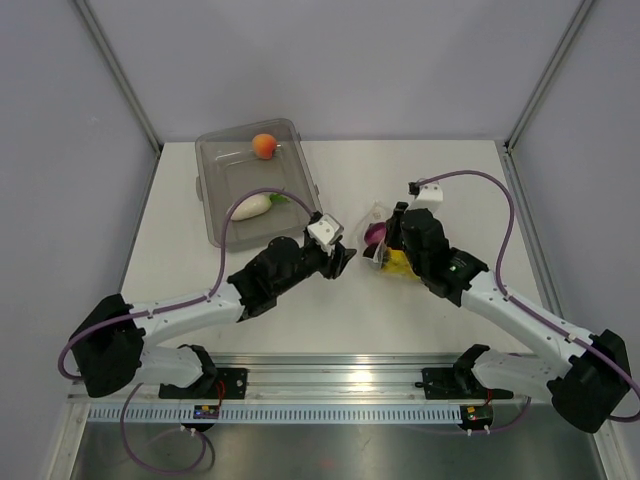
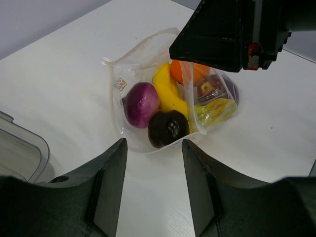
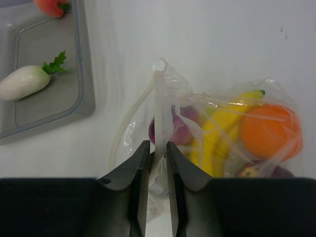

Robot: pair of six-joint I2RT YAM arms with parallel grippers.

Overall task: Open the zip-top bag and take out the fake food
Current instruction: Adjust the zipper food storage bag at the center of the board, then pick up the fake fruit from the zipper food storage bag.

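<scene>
The zip-top bag [image 1: 378,240] lies on the white table between my two grippers, its mouth gaping. Inside it are fake food pieces: a purple round piece [image 2: 141,103], a yellow banana [image 2: 168,91], a dark round piece [image 2: 168,128] and an orange [image 3: 269,131]. My right gripper [image 3: 158,145] stands over the bag, its jaws a narrow gap apart around an upright strip of the bag's rim film [image 3: 160,98]. My left gripper [image 2: 154,143] is open and empty, high above the table just short of the bag's near edge.
A rigid clear-grey tub [image 1: 215,200] stands at the back left, holding a white radish [image 1: 252,207] and a peach [image 1: 264,146]. Grey walls enclose the table. The right arm's black body [image 2: 232,29] hangs above the bag.
</scene>
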